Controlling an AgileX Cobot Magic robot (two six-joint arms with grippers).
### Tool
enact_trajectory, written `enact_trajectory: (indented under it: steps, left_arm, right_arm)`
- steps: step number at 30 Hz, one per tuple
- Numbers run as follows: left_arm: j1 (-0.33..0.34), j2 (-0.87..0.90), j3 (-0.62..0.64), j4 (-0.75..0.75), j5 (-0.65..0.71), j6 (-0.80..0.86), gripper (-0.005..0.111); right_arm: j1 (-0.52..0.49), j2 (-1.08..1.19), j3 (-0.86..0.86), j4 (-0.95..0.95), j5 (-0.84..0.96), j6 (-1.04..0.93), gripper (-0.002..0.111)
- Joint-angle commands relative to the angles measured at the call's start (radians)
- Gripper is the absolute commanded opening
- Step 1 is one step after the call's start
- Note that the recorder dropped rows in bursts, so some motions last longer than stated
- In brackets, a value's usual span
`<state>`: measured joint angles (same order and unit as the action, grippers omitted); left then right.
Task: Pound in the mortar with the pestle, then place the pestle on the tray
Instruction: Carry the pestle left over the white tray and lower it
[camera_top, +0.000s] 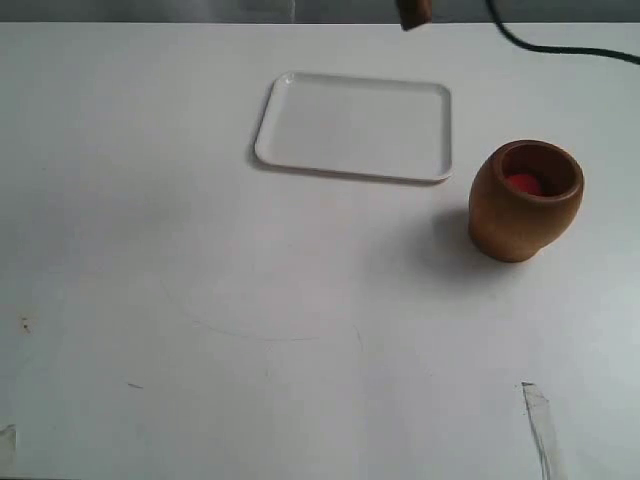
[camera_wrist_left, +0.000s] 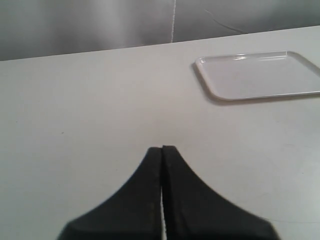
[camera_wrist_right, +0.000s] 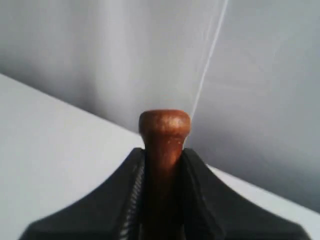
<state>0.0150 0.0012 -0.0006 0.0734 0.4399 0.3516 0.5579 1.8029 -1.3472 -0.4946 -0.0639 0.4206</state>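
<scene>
The brown wooden mortar (camera_top: 525, 200) stands upright on the table, to the right of the white tray (camera_top: 353, 127), with something red inside it. Only one end of the reddish-brown pestle (camera_top: 414, 13) shows in the exterior view, high at the top edge behind the tray. In the right wrist view my right gripper (camera_wrist_right: 163, 155) is shut on the pestle (camera_wrist_right: 164, 131), whose knob sticks out past the fingertips. My left gripper (camera_wrist_left: 162, 148) is shut with nothing in it, well above bare table, and the tray (camera_wrist_left: 260, 75) lies ahead of it to one side.
A black cable (camera_top: 560, 42) runs across the table's far right corner. A grey backdrop rises behind the table's far edge. Strips of tape (camera_top: 537, 420) mark the table near the front right.
</scene>
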Motion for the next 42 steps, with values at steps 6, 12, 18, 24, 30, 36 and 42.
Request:
enact_trajectory:
  steps: [6, 12, 18, 24, 30, 36, 42]
  left_arm:
    - [-0.008, -0.001, 0.001, -0.007, -0.003, -0.008, 0.000]
    - [-0.008, -0.001, 0.001, -0.007, -0.003, -0.008, 0.000]
    - [-0.008, -0.001, 0.001, -0.007, -0.003, -0.008, 0.000]
    - [-0.008, -0.001, 0.001, -0.007, -0.003, -0.008, 0.000]
    - [-0.008, -0.001, 0.001, -0.007, -0.003, -0.008, 0.000]
    - [-0.008, -0.001, 0.001, -0.007, -0.003, -0.008, 0.000]
    - [-0.008, -0.001, 0.001, -0.007, -0.003, -0.008, 0.000]
  right_arm:
    - [0.012, 0.318, -0.145, 0.051, 0.106, 0.007, 0.000]
    - [0.012, 0.402, -0.145, 0.051, 0.078, 0.007, 0.000]
    - [0.012, 0.449, -0.145, 0.051, 0.049, 0.007, 0.000]
    - [0.012, 0.482, -0.145, 0.051, 0.018, 0.007, 0.000]
    - [0.012, 0.520, -0.145, 0.051, 0.022, 0.007, 0.000]
    - [0.012, 0.522, -0.145, 0.051, 0.021, 0.007, 0.000]
    - [0.012, 0.522, -0.145, 0.051, 0.021, 0.007, 0.016]
